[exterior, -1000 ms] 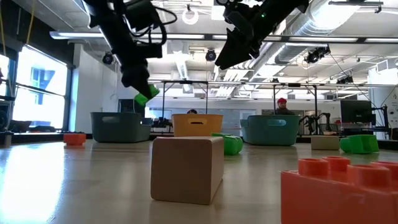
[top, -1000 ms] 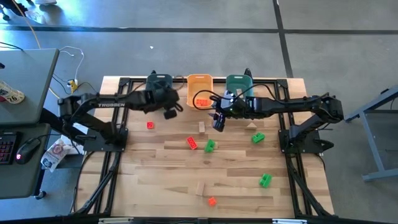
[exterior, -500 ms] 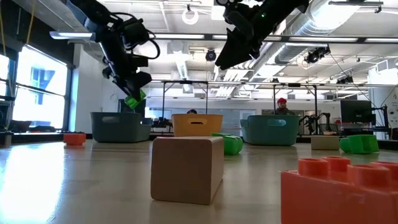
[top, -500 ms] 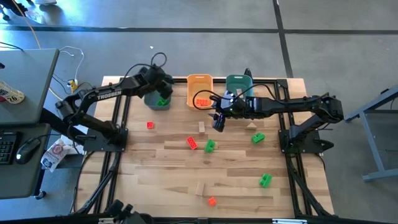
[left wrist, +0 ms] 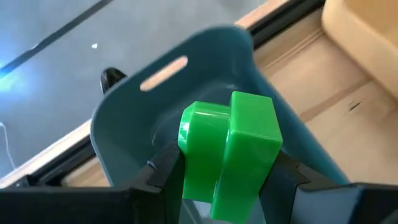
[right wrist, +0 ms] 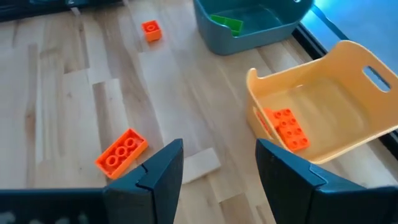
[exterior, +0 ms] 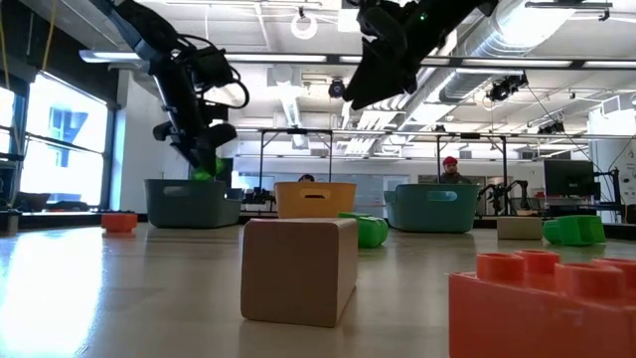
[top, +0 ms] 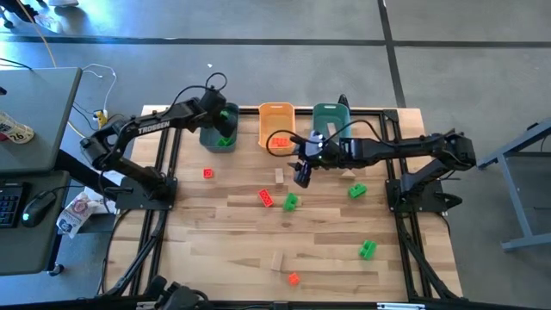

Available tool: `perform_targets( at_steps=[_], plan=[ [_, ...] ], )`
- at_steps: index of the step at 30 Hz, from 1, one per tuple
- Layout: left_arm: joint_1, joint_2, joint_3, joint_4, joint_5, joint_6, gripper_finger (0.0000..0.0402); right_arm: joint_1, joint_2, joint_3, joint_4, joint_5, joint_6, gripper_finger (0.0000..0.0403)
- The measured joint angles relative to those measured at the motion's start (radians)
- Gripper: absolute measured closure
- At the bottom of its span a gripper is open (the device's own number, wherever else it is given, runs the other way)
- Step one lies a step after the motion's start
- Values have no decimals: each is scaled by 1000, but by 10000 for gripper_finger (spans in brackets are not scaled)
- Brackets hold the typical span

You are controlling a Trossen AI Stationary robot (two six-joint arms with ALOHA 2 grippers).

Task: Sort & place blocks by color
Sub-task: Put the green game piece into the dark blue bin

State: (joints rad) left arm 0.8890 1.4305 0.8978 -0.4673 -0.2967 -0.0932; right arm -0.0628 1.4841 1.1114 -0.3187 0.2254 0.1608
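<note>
Green block [left wrist: 227,155]: clamped between the fingers of the left gripper [top: 222,120], suspended directly above the open left teal bin [left wrist: 155,112]. Second green piece [right wrist: 225,23] already lying inside that bin, below the gripper. Right gripper [top: 301,175]: empty, jaws apart, hovering over the table [top: 224,232] with a tan block [right wrist: 198,164] and a long red-orange block [right wrist: 120,152] just below and ahead of it. Orange bin [top: 276,127] close beside the right gripper, holding a red-orange block [right wrist: 285,126].

Risks from this position:
- Release too near the bin wall: possible bounce off the rim and onto the table, caused by the block hanging off-centre toward one wall.
- Block seated unevenly in the fingers, studs to one side: possible tumble on release.
- Descent too deep: finger contact with the rim, bin pushed or tipped.
- Both arms working near the bin row: clearance between them worth watching.

Hidden or unclear:
- Contents of the right teal bin [top: 330,116], covered partly by the right arm.
- Bin floor beneath the held block, masked in the left wrist view.
- Exact height of the block above the bin: not determinable.
</note>
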Motion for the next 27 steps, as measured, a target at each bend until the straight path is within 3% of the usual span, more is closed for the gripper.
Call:
perform_targets(
  at_steps=[13,27],
  plan=[
    [0,107,0,0,2,-10,256,111,0,0,-15,-43,70,215],
    [0,112,0,0,2,-9,210,198,0,0,-228,14,280,215]
  ],
)
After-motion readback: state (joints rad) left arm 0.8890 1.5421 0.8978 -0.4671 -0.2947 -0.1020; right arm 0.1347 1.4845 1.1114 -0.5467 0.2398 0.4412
